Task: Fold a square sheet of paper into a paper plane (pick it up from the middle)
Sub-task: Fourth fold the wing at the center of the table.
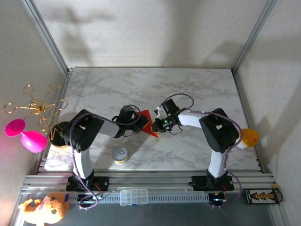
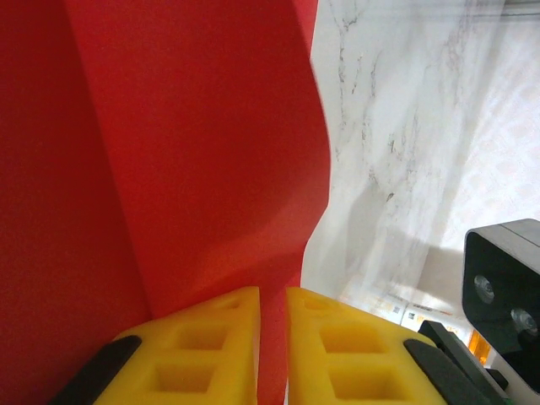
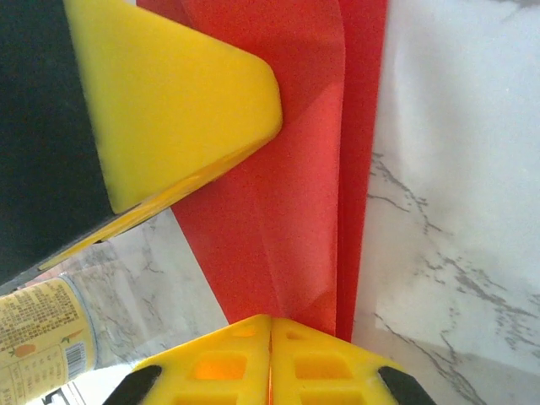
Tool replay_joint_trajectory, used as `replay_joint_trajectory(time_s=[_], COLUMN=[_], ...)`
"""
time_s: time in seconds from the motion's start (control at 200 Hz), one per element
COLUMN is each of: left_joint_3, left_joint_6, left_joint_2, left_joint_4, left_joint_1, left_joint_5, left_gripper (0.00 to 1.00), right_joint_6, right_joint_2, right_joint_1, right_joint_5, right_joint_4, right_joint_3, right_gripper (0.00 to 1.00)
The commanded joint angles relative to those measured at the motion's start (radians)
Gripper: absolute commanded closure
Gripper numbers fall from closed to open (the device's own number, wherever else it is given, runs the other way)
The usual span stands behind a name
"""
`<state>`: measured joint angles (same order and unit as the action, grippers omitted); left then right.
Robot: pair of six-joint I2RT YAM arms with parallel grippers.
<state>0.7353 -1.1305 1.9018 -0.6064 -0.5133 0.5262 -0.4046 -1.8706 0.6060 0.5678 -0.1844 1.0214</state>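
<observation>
White marbled counter point(image 1: 188, 84), a small yellow-labelled can point(image 1: 120, 155) standing on it, behind the left claw point(image 1: 141, 123) toward the arm bases, farther from the right claw point(image 1: 156, 125).

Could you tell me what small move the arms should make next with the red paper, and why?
Probably hold firm with the left hand and slide the right hand along the fold to sharpen it. Both hands are shut on the folded red paper, whose layers overlap in the right wrist view but bow softly in the left wrist view, so the crease looks unset.
</observation>
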Motion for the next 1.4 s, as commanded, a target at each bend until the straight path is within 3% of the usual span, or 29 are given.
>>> replay_joint_trajectory(time_s=[0.0,0.486,0.781,1.397], left_joint_3=[-0.017,-0.013,0.0,0.001], left_joint_6=[0.007,0.005,0.006,0.006], left_joint_2=[0.065,0.076,0.08,0.073], left_joint_4=[0.161,0.203,0.252,0.27], left_joint_1=[0.01,0.01,0.01,0.01], left_joint_5=[-0.046,-0.054,-0.063,-0.067], left_gripper=[0.84,0.85,0.85,0.85], right_joint_6=[0.017,0.021,0.03,0.03], right_joint_2=[-0.019,-0.042,0.051,-0.013], right_joint_1=[0.005,0.006,0.01,0.016], right_joint_5=[-0.021,-0.034,-0.012,-0.02], right_joint_4=[-0.029,-0.051,-0.094,-0.074], right_joint_3=[0.02,0.024,0.02,-0.027], right_gripper=[0.91,0.91,0.9,0.9])
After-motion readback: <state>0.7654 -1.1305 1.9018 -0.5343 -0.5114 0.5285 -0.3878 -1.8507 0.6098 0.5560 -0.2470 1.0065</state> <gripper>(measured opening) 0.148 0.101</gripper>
